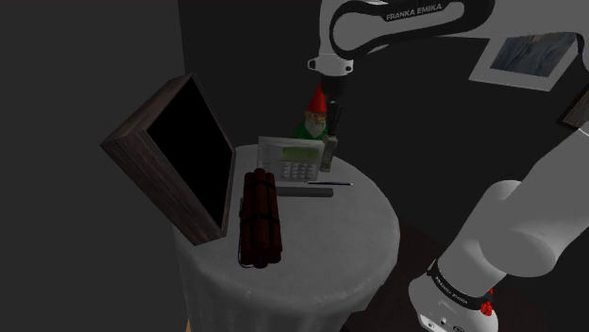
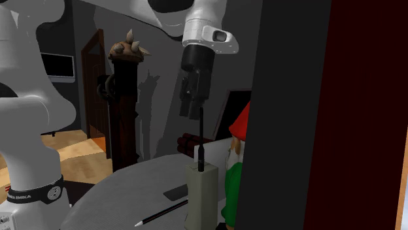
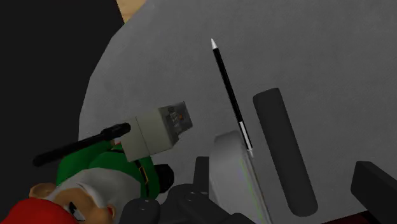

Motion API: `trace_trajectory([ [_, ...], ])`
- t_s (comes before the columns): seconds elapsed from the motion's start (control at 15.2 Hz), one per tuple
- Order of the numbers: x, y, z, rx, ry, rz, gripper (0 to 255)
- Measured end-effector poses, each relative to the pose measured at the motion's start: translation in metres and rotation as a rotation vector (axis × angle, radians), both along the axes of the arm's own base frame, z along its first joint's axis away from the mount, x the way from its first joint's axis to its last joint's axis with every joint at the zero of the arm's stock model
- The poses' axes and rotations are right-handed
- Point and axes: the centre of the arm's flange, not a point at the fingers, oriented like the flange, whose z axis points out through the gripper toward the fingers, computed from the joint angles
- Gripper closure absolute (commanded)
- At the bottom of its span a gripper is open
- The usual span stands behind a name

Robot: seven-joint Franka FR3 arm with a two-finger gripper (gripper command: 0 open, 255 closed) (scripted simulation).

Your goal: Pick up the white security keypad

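Your claw [image 1: 335, 123] hangs spread above the back of the round, cloth-covered table [image 1: 368, 236]. Its two fingers stand apart with nothing between them being pinched. The white security keypad [image 1: 291, 158] stands propped up on the table, below the claw and a little to the shoulder view's left of it, face turned toward that camera. In the wrist view you see it edge-on, under the gap between the fingers. Just beside it stands a pale walkie-talkie [image 2: 201, 189], its black antenna pointing up at the claw, and a red-hatted garden gnome [image 1: 316, 121] is right behind. In front of the keypad lie a thin black wand [image 3: 228, 83] and a dark flat bar [image 3: 283, 153]. Nearer the shoulder camera rests a bundle of red dynamite sticks [image 1: 260, 217], next to a leaning dark wooden frame [image 1: 179, 156].
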Motion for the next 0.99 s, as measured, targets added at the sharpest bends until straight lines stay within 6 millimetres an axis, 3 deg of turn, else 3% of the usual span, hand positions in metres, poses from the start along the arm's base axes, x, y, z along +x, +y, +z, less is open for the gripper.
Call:
trace_trajectory([
  [0.53,0.081,0.049,-0.06,0.039,0.111,0.309,0],
  [0.99,0.089,0.058,-0.098,0.044,0.124,0.347,0],
])
